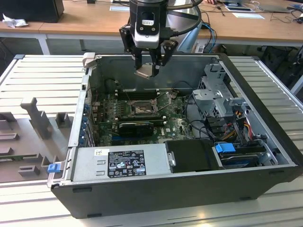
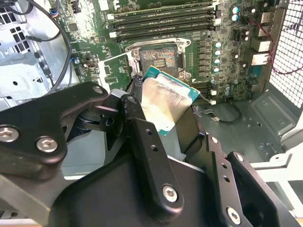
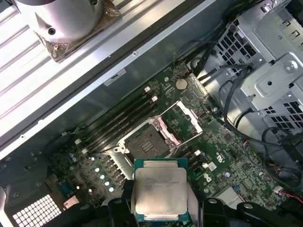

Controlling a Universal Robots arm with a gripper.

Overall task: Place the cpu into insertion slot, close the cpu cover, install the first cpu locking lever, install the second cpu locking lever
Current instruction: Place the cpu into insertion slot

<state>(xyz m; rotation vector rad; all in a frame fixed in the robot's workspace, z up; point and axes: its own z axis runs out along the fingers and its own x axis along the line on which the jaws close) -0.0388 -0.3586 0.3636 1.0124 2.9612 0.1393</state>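
Aloft, claw (image 1: 150, 66) clamping cpu (image 3: 159, 191), over open case (image 1: 156, 189), cpu cover (image 3: 191, 114) raised

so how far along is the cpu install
Nothing is seated yet. The tool holds the cpu in the air. The slot is bare and the cover stands open, so placing, closing and both locking steps are left.
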